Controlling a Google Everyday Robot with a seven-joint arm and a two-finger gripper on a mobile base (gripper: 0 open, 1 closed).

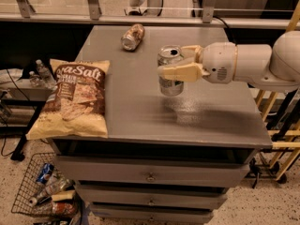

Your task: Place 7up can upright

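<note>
The 7up can [169, 74] is silvery with green print and a silver top. It is upright in the middle of the grey cabinet top [140, 121], with its base at or just above the surface. My gripper [171, 62] reaches in from the right on a white arm and is shut on the can. One tan finger [180, 72] crosses the can's front and the other finger [190, 51] is behind it.
A large brown chip bag [75, 100] lies at the left front of the top. A brownish-tan can [132, 36] lies on its side at the back. A wire basket of bottles [44, 191] sits on the floor at the lower left. A yellow frame [281, 139] stands on the right.
</note>
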